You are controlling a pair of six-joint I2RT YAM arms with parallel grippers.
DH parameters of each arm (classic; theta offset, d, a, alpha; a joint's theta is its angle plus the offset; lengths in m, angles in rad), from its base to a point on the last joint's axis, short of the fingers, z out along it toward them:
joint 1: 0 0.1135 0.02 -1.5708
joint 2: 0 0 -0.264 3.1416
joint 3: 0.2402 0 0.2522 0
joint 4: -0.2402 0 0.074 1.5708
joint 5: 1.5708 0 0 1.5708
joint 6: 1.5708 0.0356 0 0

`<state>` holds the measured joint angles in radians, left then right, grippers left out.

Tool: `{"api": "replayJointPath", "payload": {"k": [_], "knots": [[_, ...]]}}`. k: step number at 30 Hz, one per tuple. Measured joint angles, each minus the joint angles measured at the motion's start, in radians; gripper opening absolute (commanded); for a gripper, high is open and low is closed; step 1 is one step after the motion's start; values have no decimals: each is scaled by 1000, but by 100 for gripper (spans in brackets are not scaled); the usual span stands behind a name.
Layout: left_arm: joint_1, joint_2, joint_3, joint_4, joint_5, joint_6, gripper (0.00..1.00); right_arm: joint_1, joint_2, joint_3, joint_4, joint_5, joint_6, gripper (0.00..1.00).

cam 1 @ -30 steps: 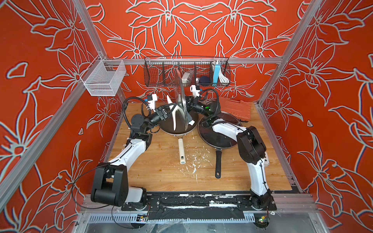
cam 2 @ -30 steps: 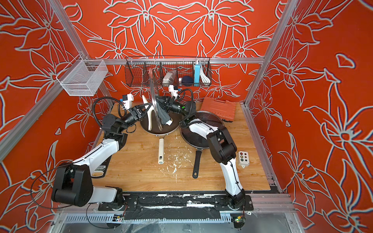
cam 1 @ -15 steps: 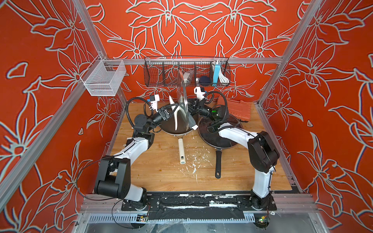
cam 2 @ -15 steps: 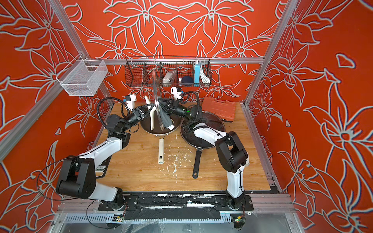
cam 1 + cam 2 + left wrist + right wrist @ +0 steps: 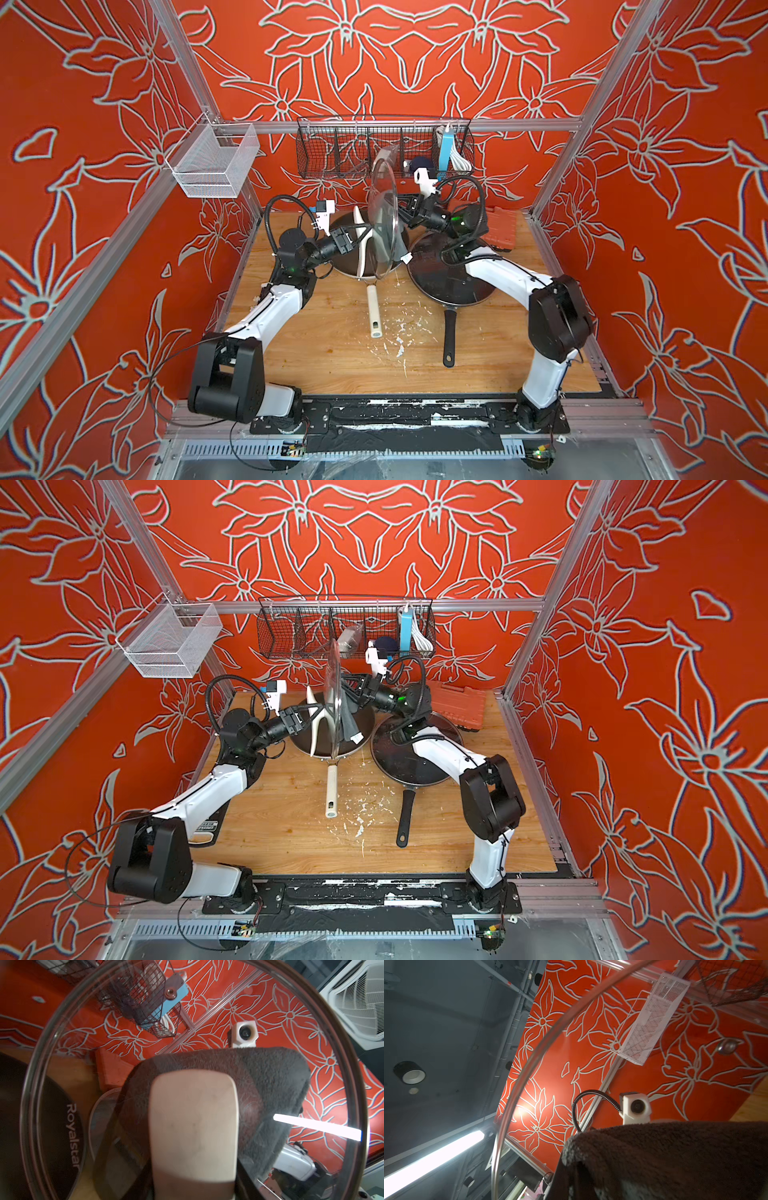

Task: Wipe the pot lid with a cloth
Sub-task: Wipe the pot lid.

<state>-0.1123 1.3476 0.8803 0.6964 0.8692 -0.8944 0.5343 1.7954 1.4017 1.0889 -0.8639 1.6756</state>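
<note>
Wooden table: cream-handled pan, black pan, orange case, white scraps.

1. Both top views: high over the front edge of the table, facing down toward the back wall, sharing the whole scene.
2. Left wrist: very near the pot lid, facing through it at the cloth.
3. Right wrist: close behind that cloth, tilted upward through the same lid.

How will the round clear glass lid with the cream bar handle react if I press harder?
The round clear glass lid is likely rigid, won't flex, but breakable. Held upright only by its cream bar handle in the left pincer, it may pivot under pressure. The dark grey microfibre cloth, draped limp, should slide easily on smooth glass.
</note>
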Motion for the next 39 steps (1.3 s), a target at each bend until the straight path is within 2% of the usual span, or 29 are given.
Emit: {"api": "replayJointPath", "payload": {"k": [4,12,19,24,31,35,39], "knots": [[-8,-70,66,-280,10,190,0,-56,-103,-42,-226,-40,-168,0],[-12,-131,264,-718,-8,576,0,-144,-296,-43,-882,-56,-634,0],[-12,-136,330,-968,-24,875,0,-230,-367,0,-1283,-58,-891,0],[-12,-136,321,-1058,32,1125,0,-285,-378,126,-1567,-43,-1088,0],[-21,-133,346,-1268,76,1517,0,-308,-392,257,-1776,-32,-1230,0],[-57,-130,374,-1374,25,1696,0,-308,-396,273,-1809,-46,-1246,0],[-107,-115,396,-1444,-45,1821,0,-308,-409,249,-1794,-82,-1237,0]]}}
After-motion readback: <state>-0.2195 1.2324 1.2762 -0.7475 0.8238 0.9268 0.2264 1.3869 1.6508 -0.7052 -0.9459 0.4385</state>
